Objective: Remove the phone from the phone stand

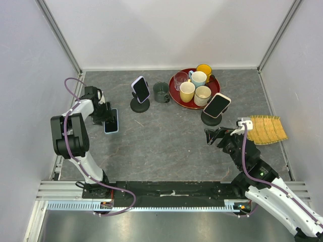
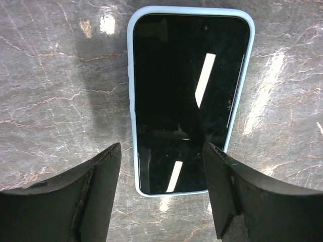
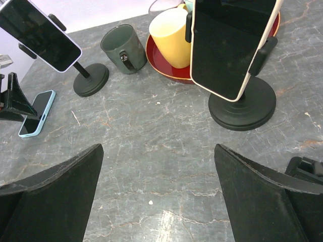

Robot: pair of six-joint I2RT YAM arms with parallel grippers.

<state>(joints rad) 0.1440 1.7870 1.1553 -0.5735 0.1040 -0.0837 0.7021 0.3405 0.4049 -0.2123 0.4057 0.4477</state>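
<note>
A phone in a light-blue case [image 2: 186, 96] lies flat, screen up, on the grey table [image 1: 166, 141] at the left. My left gripper [image 2: 161, 151] hangs open over its near end, left finger beside it and right finger over its right edge; in the top view the left gripper [image 1: 106, 117] is beside the blue phone [image 1: 111, 121]. A second phone [image 1: 141, 88] sits tilted on a black phone stand [image 1: 140, 106]. A third phone [image 3: 229, 45] sits on another stand [image 3: 243, 103], just beyond my open, empty right gripper [image 3: 157, 151].
A red tray [image 1: 176, 96] holds several mugs and a glass [image 1: 180, 79] at the back. A dark green mug [image 1: 161, 93] stands between the tray and the left stand. A bamboo mat [image 1: 266, 128] lies at the right edge. White walls enclose the table.
</note>
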